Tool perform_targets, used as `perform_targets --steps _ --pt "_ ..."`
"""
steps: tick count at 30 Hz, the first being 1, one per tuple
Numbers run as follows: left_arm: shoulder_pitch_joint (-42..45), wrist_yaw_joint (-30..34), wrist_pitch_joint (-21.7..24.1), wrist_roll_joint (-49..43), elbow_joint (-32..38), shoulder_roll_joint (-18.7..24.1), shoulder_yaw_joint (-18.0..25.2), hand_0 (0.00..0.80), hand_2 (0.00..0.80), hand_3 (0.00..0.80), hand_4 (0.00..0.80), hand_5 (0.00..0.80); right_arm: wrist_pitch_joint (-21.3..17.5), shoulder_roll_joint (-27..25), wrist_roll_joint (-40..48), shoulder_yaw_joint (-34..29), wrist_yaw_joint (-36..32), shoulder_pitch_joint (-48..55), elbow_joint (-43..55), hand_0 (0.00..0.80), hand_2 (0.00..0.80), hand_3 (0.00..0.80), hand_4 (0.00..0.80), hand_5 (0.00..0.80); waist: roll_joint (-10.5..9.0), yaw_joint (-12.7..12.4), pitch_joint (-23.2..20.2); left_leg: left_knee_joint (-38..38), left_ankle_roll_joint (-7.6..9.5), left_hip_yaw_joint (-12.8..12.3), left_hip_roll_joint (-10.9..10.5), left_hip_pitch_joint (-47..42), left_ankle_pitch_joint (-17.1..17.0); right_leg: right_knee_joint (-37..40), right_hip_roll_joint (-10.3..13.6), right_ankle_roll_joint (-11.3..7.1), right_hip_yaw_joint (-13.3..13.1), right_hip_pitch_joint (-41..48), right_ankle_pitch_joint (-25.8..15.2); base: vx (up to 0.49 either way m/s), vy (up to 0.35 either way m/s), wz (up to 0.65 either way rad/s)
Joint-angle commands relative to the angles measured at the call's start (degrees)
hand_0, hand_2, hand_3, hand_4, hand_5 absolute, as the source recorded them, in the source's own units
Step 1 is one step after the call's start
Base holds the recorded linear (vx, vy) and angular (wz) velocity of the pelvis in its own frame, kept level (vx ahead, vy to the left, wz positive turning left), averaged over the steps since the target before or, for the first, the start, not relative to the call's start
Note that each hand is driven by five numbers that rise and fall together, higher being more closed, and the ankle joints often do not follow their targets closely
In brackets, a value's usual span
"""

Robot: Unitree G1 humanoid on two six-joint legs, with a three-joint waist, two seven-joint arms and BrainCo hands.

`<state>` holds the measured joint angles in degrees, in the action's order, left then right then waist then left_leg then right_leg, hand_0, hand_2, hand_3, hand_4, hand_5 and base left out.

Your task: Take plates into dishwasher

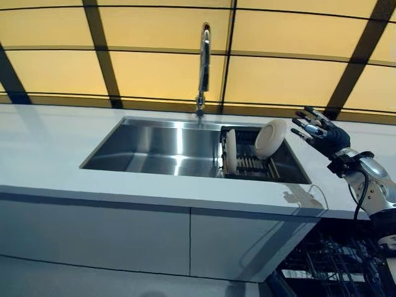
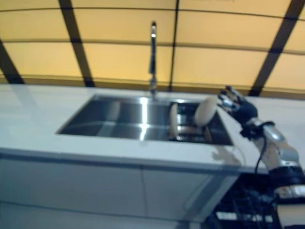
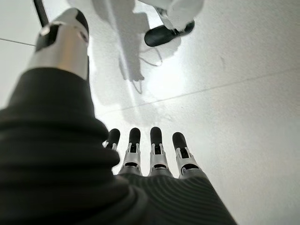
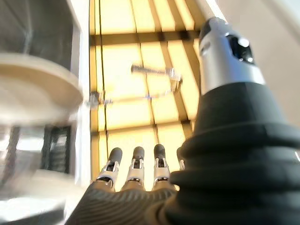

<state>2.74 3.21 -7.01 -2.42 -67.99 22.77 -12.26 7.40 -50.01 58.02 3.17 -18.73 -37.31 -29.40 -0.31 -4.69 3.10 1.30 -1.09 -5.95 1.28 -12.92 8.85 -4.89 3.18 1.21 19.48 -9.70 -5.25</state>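
Two white plates stand in a dark rack at the right end of the steel sink. One plate leans at the rack's right side; it also shows in the right wrist view. The other plate stands on edge at the rack's left. My right hand is open with fingers spread, just right of the leaning plate, above the counter, not touching it. My left hand shows only in its wrist view, fingers straight, over the floor, holding nothing.
A tall tap rises behind the sink. The white counter runs around the sink, with grey cabinet fronts below. The open dishwasher's dark rack is at the lower right, under my right arm.
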Motion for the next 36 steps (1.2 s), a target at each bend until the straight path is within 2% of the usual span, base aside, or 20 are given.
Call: perform_targets --steps 1,3,4,5,6,7,8,9,10,11,12,13,17,24,36 --pt "-1.57 -1.51 -0.37 2.58 -1.02 2.59 0.41 0.000 0.000 0.000 0.000 0.000 -4.83 -0.26 0.74 1.13 4.85 -8.34 -1.86 0.000 0.000 0.000 0.000 0.000 -3.64 -0.80 -0.78 -3.87 0.79 4.80 -2.43 2.58 0.39 1.98 5.16 -9.25 -3.97 6.37 -0.01 0.142 -0.051 -0.25" --pt "-2.72 -2.05 -1.00 4.14 -0.48 1.88 0.39 0.000 0.000 0.000 0.000 0.000 -4.30 -0.98 -0.72 2.56 9.60 -10.72 -3.07 0.000 0.000 0.000 0.000 0.000 -4.10 -0.35 -0.89 -7.82 -0.88 4.67 -0.78 2.05 0.81 1.68 5.07 -7.63 -3.72 6.87 1.11 0.156 -0.054 -0.22" --pt "-2.85 -2.87 -1.14 5.25 -0.37 1.26 0.06 0.000 0.000 0.000 0.000 0.000 -4.09 -1.19 -2.13 3.17 11.89 -11.57 -3.75 0.000 0.000 0.000 0.000 0.000 -3.78 -0.39 -0.80 -11.87 -2.19 4.91 0.94 2.03 -0.99 1.56 4.38 -6.49 -3.31 7.62 2.09 0.072 -0.051 -0.27" --pt "-2.91 -3.68 -0.80 6.03 -0.64 0.60 -0.09 0.000 0.000 0.000 0.000 0.000 -4.34 -1.36 -2.86 4.02 13.11 -12.25 -4.59 0.000 0.000 0.000 0.000 0.000 -4.18 -0.81 -0.26 -20.30 -3.36 6.06 1.70 5.39 -5.58 1.83 4.16 -5.10 -3.61 8.96 2.94 0.046 -0.052 -0.24" --pt "-2.94 -3.97 -0.56 6.23 -0.72 0.42 -0.09 0.000 0.000 0.000 0.000 0.000 -4.38 -1.39 -3.23 4.31 13.85 -12.41 -4.72 0.000 0.000 0.000 0.000 0.000 -4.60 -0.96 -0.10 -22.64 -3.57 6.58 1.45 7.16 -7.51 2.06 4.41 -4.72 -3.79 9.32 3.01 0.066 -0.093 -0.27" --pt "-2.70 -4.19 -0.80 6.27 0.38 -0.14 0.49 0.000 0.000 0.000 0.000 0.000 -4.65 -1.10 -4.79 5.48 17.58 -12.51 -4.43 0.000 0.000 0.000 0.000 0.000 -5.55 -2.71 2.23 -36.39 -3.86 7.62 0.13 17.73 -11.10 2.45 4.57 -3.33 -5.31 11.99 3.62 0.069 -0.065 -0.31" --pt "-2.67 -4.21 -1.13 6.27 0.91 -0.22 0.60 0.000 0.000 0.000 0.000 0.000 -4.76 -0.98 -4.70 5.54 18.35 -12.41 -4.18 0.000 0.000 0.000 0.000 0.000 -5.83 -2.99 2.59 -37.47 -3.79 7.45 -0.33 19.79 -11.91 2.61 4.79 -3.19 -5.46 12.24 3.51 0.089 -0.044 -0.37" --pt "-2.65 -4.19 -1.58 6.37 1.52 -0.20 0.65 0.000 0.000 0.000 0.000 0.000 -4.81 -0.82 -4.55 5.59 19.17 -12.33 -3.84 0.000 0.000 0.000 0.000 0.000 -5.66 -3.33 2.88 -36.47 -3.85 7.20 -0.23 21.60 -12.50 2.87 4.53 -3.21 -5.65 12.80 3.65 0.171 0.137 -0.38" --pt "-2.61 -3.42 -3.11 7.26 3.42 0.23 0.03 0.000 0.000 0.000 0.000 0.000 -4.19 0.13 -6.77 6.21 22.20 -13.07 -3.60 0.000 0.000 0.000 0.000 0.000 -3.80 -4.71 3.44 -21.52 -3.67 4.60 1.32 22.67 -11.33 4.97 3.48 -5.18 -5.41 15.49 3.92 0.211 0.176 -0.29" --pt "-2.55 -3.24 -3.19 7.20 3.76 0.27 -0.12 0.000 0.000 0.000 0.000 0.000 -4.11 0.22 -7.79 6.60 22.69 -13.79 -4.30 0.000 0.000 0.000 0.000 0.000 -3.33 -5.06 3.38 -16.06 -3.77 3.18 1.51 21.86 -11.31 5.73 3.41 -5.89 -5.13 16.25 3.82 0.220 0.190 -0.23" --pt "-2.69 -2.86 -2.93 6.58 3.64 0.23 0.34 0.000 0.000 0.000 0.000 0.000 -4.66 0.13 -8.39 6.85 22.01 -14.56 -5.61 0.000 0.000 0.000 0.000 0.000 -3.14 -5.43 3.99 -14.08 -3.98 2.12 1.90 20.62 -11.61 6.03 3.81 -5.90 -4.96 17.01 3.85 0.127 0.140 -0.49" --pt "-4.14 -2.57 -3.49 6.25 3.63 -0.17 0.04 0.000 0.000 0.000 0.000 0.000 -3.37 0.09 -8.11 6.68 22.15 -14.90 -4.26 0.000 0.000 0.000 0.000 0.000 -2.96 -5.61 4.01 -13.42 -4.46 2.95 0.79 21.02 -11.25 6.10 4.30 -6.25 -4.64 17.45 4.19 0.116 0.142 -0.73" --pt "-5.75 -3.08 -3.41 6.78 4.73 0.10 -1.18 0.000 0.000 0.000 0.000 0.000 -2.66 -1.66 -8.08 4.90 19.85 -13.19 -3.91 0.000 0.000 0.000 0.000 0.000 -3.19 -4.34 1.27 -5.20 -3.49 2.92 0.28 13.60 -9.20 5.84 5.58 -7.77 -2.79 16.30 3.78 0.138 0.086 -0.50" --pt "-5.90 -2.57 -2.01 6.66 2.69 0.35 -2.13 0.000 0.000 0.000 0.000 0.000 -0.42 -2.55 -9.04 7.06 16.98 -14.45 -5.54 0.000 0.000 0.000 0.000 0.000 -4.36 -4.60 -1.14 -2.54 -2.98 2.39 0.22 11.31 -8.73 6.74 5.80 -8.20 -1.58 16.50 3.57 0.097 0.015 0.24" --pt "-2.70 -1.79 0.80 4.57 2.90 -0.01 -2.83 0.000 0.000 0.000 0.000 0.000 2.27 -2.70 -10.98 11.09 15.08 -17.17 -5.29 0.000 0.000 0.000 0.000 0.000 -6.68 -7.31 -0.44 -0.89 -2.32 3.11 0.03 10.13 -8.07 8.03 5.88 -8.83 0.03 17.11 2.69 0.028 0.021 0.20"
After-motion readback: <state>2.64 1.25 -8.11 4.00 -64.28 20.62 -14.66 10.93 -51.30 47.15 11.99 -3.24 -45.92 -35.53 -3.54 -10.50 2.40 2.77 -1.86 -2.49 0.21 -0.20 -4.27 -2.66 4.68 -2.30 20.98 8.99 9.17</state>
